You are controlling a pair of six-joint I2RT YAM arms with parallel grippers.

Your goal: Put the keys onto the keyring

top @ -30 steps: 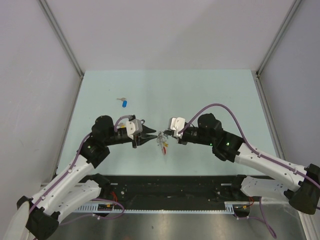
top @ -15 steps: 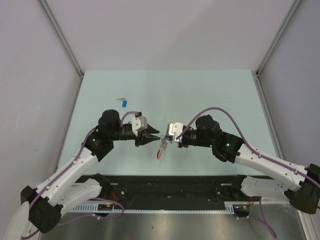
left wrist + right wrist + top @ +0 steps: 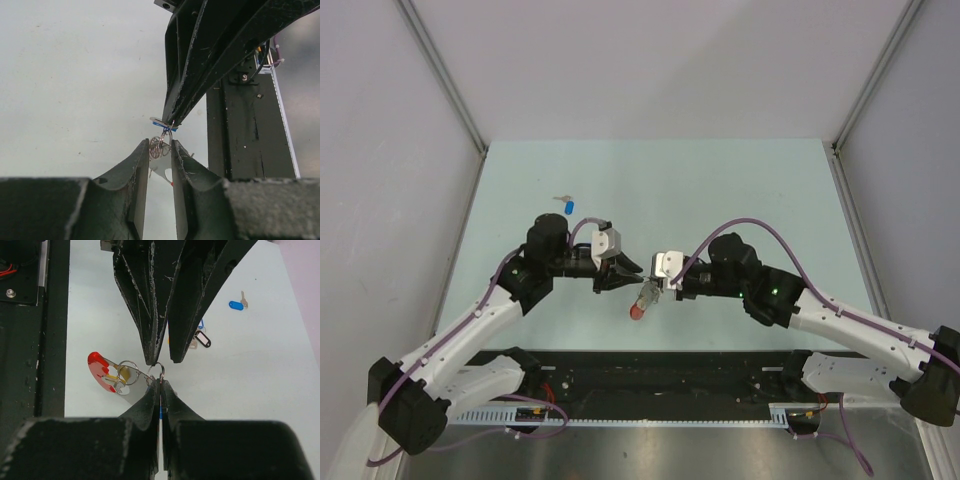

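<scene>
Nearest you, a black rail runs along the worktop's edge, on your side of the keyring. The keyring hangs tilted between the two arms, its red arc lowest and closest to you, with a yellow tag lying against it. It hangs clear of the worktop.

Just above the keyring, the right end effector is pressed together on a thin blue tag, seen edge-on. A small wire ring sits at its tip. The left end effector meets it head-on from the keyring's other side. Its fingers stand slightly apart with the wire ring between the tips, but you cannot tell whether they pinch it. Both sets of fingers crowd the same spot and hide much of what hangs there.

Beyond the keyring, behind the left fingers, a black-tag key lies on the worktop, partly hidden. Farther beyond, well apart, a blue-tag key lies alone.

The worktop is pale green and smooth. Plain grey walls close it in on three sides, with metal posts at the far corners.
</scene>
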